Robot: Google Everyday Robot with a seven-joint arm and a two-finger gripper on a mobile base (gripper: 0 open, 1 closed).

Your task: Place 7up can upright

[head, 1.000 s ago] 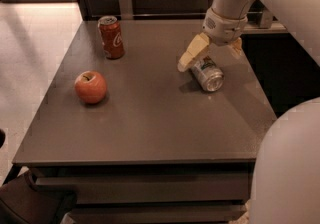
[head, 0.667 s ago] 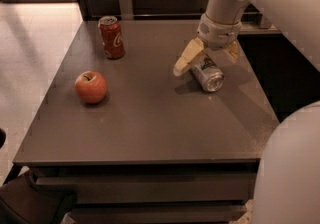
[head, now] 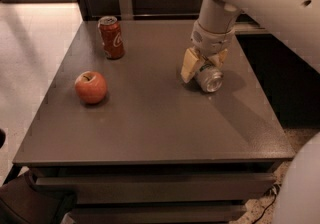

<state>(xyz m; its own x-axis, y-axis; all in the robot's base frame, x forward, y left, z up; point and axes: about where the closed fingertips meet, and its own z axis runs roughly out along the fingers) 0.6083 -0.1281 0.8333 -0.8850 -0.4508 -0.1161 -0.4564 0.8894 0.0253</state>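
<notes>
Grasp step: end effector (head: 204, 68) down over the 7up can (head: 210, 79).
Can lies sideways at the desk's (head: 150, 128) 2 o'clock; we cannot tell if it's gripped. Next, we think: clamp firmly, rotate upright.

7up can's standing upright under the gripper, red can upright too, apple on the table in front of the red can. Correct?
Not quite. The camera view shows the 7up can lying on its side, not upright. The rest holds: the gripper is right over it, the red can is upright, and the apple sits in front of the red can.
</notes>
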